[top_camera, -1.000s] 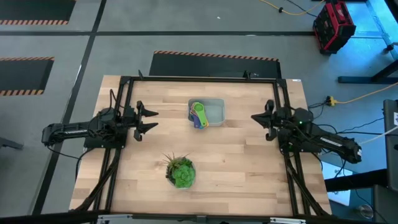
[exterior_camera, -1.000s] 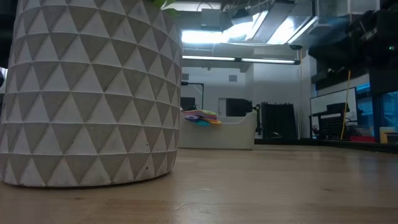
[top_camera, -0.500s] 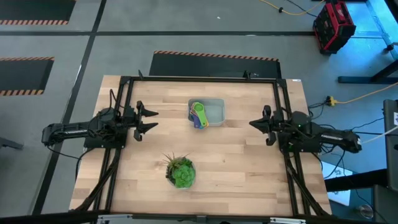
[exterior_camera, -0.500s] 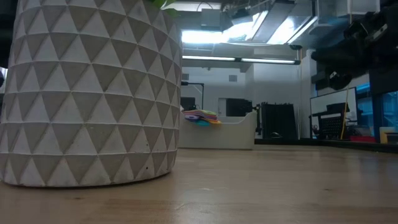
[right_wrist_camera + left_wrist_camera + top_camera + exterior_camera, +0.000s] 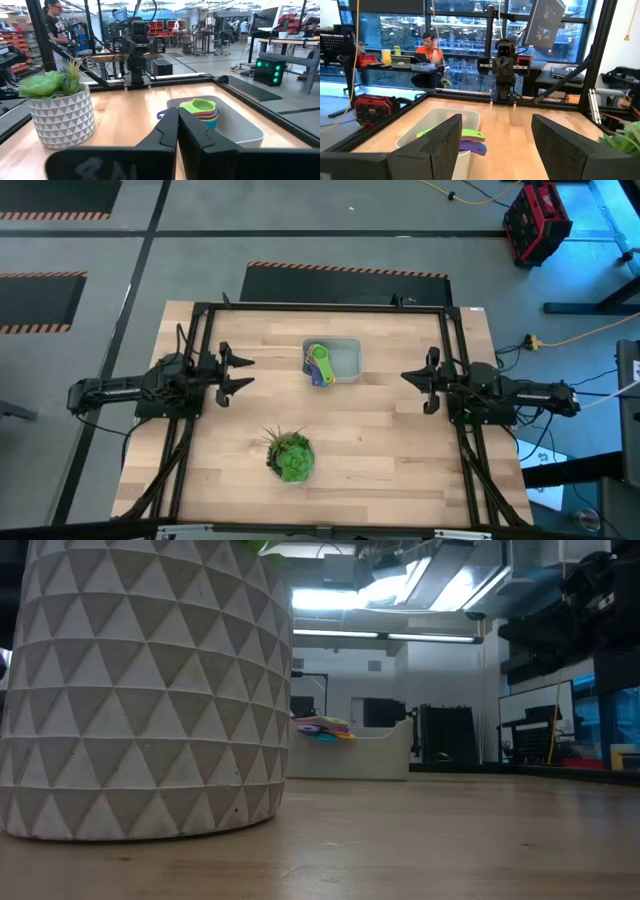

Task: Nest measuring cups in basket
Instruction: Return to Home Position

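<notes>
Measuring cups (image 5: 318,363) nested | left end effector (image 5: 248,373) spread | right end effector (image 5: 404,376) closed

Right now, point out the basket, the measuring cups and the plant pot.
basket (image 5: 346,361), high view, bare floor.
measuring cups (image 5: 202,106), right wrist view, top green cup's bowl.
plant pot (image 5: 140,690), low view, patterned wall.

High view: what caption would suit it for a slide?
Nested measuring cups rest in the basket, flanked by the left gripper and right gripper, potted plant nearby.
</notes>
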Controlling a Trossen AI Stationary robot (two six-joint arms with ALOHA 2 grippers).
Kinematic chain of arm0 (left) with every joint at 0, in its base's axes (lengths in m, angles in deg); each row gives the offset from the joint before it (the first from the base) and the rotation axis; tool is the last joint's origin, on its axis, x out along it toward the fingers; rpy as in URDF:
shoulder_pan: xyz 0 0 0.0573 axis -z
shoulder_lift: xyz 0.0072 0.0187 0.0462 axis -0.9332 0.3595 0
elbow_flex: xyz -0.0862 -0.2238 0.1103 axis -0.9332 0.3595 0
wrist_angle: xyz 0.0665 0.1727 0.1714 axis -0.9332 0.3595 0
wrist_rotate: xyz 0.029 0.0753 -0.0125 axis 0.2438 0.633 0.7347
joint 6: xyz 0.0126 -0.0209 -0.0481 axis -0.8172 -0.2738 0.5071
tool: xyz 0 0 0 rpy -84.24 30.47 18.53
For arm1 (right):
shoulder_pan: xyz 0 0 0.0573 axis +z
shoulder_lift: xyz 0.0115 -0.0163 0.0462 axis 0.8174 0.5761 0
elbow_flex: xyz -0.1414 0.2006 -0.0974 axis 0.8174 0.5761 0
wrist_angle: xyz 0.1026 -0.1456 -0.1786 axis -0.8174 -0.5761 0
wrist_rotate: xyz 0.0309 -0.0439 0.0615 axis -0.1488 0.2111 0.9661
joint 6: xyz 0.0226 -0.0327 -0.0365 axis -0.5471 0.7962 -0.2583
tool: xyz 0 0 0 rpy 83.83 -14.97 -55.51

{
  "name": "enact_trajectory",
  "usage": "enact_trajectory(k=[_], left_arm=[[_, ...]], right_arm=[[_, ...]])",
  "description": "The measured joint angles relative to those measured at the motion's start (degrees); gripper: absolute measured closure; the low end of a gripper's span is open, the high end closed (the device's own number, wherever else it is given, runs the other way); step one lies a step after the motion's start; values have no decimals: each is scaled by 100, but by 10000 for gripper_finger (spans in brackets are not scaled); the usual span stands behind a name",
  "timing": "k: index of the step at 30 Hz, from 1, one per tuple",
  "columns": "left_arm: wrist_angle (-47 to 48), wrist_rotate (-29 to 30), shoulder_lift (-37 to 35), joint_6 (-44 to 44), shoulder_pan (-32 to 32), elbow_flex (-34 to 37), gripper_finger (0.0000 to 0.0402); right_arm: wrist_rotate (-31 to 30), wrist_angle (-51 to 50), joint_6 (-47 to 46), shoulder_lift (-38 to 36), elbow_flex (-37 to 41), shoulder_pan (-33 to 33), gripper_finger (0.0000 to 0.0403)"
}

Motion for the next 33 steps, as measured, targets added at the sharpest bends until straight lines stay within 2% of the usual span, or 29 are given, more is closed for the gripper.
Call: enact_trajectory(k=[9, 18, 33], left_arm=[[663, 267, -1, -9, 0, 0, 168], [1249, 277, 0, -8, 0, 0, 168], [1328, 343, 0, 18, 0, -2, 168]], right_arm=[[12, -2, -128, 0, 0, 0, 391], [22, 0, -136, 0, 0, 0, 391], [22, 0, -128, 0, 0, 0, 391]])
